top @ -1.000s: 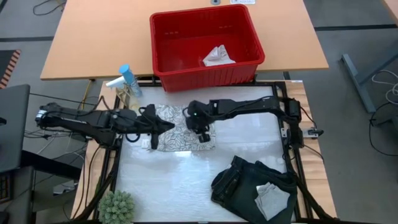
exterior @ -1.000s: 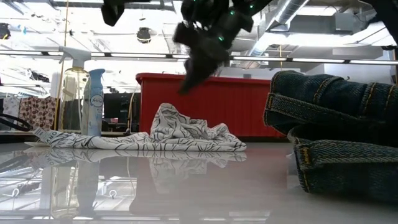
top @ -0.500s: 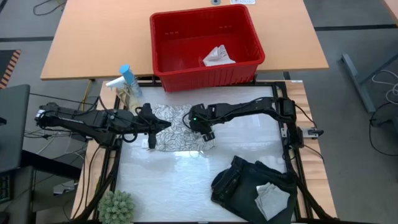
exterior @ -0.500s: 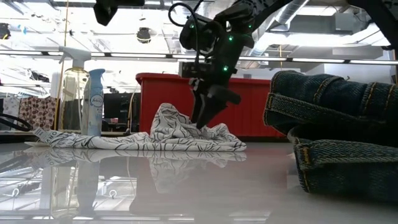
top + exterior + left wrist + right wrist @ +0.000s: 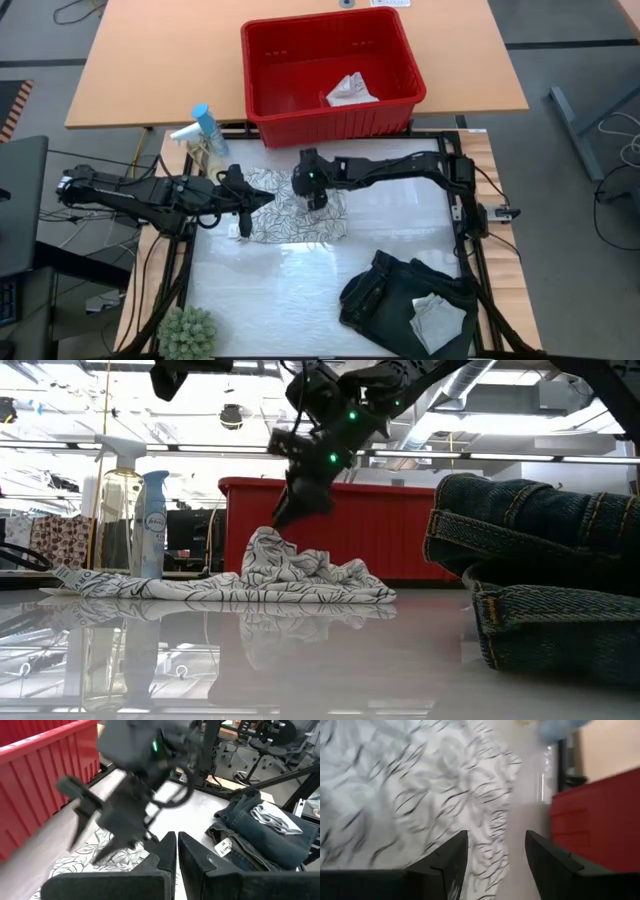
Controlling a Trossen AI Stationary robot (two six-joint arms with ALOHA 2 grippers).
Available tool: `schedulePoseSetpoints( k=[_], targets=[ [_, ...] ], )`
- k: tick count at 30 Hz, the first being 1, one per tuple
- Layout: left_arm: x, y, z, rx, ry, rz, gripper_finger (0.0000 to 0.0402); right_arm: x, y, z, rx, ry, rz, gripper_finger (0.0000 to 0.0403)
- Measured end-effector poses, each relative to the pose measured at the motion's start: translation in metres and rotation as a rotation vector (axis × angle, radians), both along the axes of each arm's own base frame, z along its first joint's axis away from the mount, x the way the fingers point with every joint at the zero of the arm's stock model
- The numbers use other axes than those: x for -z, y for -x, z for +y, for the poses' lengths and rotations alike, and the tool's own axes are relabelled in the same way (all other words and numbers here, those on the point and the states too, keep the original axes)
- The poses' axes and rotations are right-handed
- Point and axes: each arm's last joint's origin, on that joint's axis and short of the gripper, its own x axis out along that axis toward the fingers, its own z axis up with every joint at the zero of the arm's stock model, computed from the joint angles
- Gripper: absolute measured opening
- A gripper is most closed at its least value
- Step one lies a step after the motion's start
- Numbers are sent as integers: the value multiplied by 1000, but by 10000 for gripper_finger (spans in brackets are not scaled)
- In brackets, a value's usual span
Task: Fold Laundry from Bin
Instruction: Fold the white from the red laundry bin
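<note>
Right claw [image 5: 312, 200] apart, above leaf-patterned cloth [image 5: 295, 210] — left claw [image 5: 250, 207] together beside it; spray bottle [image 5: 203, 125], bin [image 5: 330, 75] near.

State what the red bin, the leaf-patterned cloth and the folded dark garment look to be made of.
Bin: moulded plastic, slightly glossy, with slotted walls and a thick rim.
Leaf-patterned cloth: thin soft fabric, matte; it rumples into ridges.
Dark garment: likely denim, with heavy seams and tan stitching.
</note>
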Motion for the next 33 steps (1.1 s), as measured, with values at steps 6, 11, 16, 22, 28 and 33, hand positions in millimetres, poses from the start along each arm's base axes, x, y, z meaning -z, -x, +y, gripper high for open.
schedulePoseSetpoints(
  k=[6,11,16,22,28,33],
  targets=[
    [0,1,0,0,1,0,7,-31,5,3,-84,-118,120,220],
    [2,1,0,23,7,23,7,-14,22,21,-146,-250,383,202],
    [3,2,0,18,0,36,7,0,27,28,-143,-277,475,133],
    [3,2,0,0,-4,35,7,32,23,24,-88,-299,460,17],
    [3,2,0,-3,2,36,7,47,12,16,-63,-249,401,17],
    [3,2,0,-4,5,36,7,41,3,7,-38,-183,316,17]
  ],
)
